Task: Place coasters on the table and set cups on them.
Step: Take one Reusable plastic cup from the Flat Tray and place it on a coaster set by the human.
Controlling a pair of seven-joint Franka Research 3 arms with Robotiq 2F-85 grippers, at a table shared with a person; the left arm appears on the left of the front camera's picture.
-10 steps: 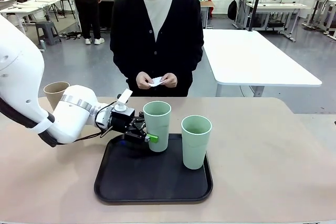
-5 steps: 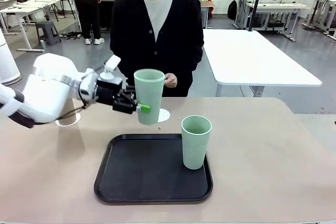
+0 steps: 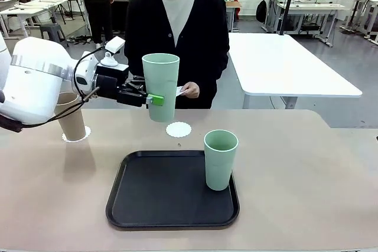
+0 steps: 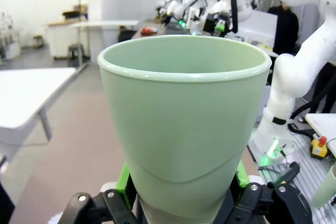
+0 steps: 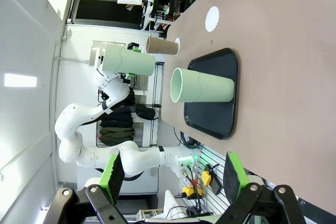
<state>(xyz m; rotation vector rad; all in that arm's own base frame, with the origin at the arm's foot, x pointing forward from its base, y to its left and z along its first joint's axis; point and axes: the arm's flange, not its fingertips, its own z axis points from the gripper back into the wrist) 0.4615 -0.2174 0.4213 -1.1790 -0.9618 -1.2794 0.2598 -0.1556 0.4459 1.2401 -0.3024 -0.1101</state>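
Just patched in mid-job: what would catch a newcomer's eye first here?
The left gripper, jaws shut on a mint green cup, holds it in the air over the far side of the table, near a bare coaster. A second mint cup stands on the black tray, and the tan cup stands on another coaster at the left.

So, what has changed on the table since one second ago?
The left pincer, shut on a mint cup, lifted it off the black tray, up and toward the far left. A coaster now lies on the table. The other mint cup and the tan cup stayed.
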